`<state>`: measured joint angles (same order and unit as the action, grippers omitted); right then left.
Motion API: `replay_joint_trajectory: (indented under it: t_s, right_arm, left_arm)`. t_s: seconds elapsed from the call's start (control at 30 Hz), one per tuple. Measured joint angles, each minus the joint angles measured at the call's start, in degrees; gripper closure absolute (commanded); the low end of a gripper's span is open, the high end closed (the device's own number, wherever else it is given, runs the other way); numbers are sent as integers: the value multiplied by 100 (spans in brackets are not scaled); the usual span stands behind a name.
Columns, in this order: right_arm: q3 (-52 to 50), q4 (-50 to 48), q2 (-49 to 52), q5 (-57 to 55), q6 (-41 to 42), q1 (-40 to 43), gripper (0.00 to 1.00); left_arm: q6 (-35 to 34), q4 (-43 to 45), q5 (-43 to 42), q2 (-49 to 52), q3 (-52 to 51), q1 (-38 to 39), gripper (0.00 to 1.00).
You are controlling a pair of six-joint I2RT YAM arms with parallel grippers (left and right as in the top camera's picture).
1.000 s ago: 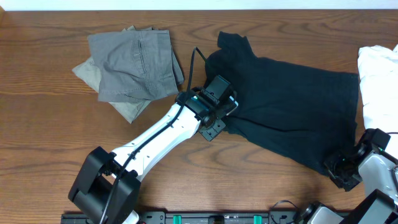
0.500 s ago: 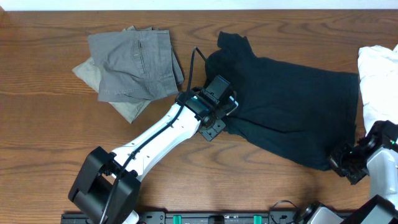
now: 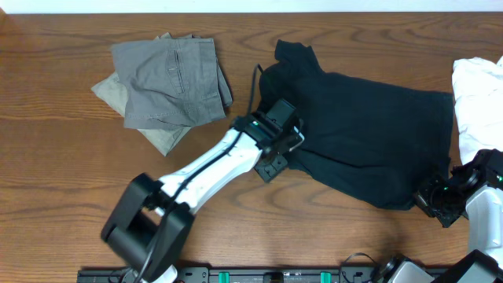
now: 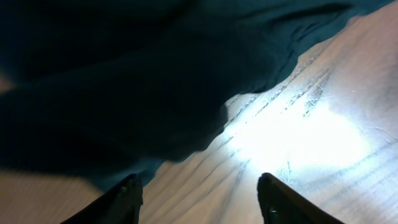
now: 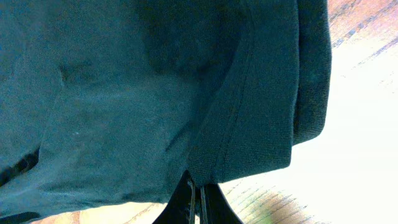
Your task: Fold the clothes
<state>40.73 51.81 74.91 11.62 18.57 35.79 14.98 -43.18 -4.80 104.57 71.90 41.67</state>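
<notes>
The dark T-shirt point(image 3: 369, 149) lies spread and rumpled on the right half of the table point(image 3: 63, 173). One sleeve reaches toward the far edge and the lower part runs toward the near right corner, close beside the white cloth point(image 3: 475, 102) at the right edge and well apart from the folded trousers point(image 3: 169, 82) at the far left. The right gripper point(image 5: 199, 200) has its jaws pressed together on the hem point(image 5: 249, 143) of the shirt by that near right corner, a thin pinch right at the fabric's edge. The left gripper point(image 4: 202, 198) sits low at the shirt's left edge, near the middle of the table, jaws apart with nothing between them; bare wood shows between the fingertips and the cloth lies just ahead. The step looks like getting a two-point hold before a fold. To do it well, the left jaws should slide forward along the wood until the shirt's edge is well inside them, then close. The right pinch looks shallow, so any lift should be slow, with both arms rising together and the fabric only lightly taut, so that it neither slips out nor drags the white cloth.
</notes>
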Motion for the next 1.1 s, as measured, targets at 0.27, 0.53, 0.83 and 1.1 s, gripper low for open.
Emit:
replay_joint_trajectory:
  t_s: [0.27, 0.53, 0.83, 1.1]
  right_arm:
    - [0, -24, 0, 42, -42, 0, 99]
    - [4, -39, 0, 131, -101, 0, 99]
    - [4, -63, 0, 168, -127, 0, 99]
    - [345, 612, 0, 192, -286, 0, 99]
  left_arm:
    - [83, 343, 186, 544, -15, 17, 45]
    - [164, 511, 428, 544, -15, 17, 94]
    - [-7, -376, 717, 348, 94, 17, 94]
    - [-72, -1856, 494, -813, 557, 17, 94]
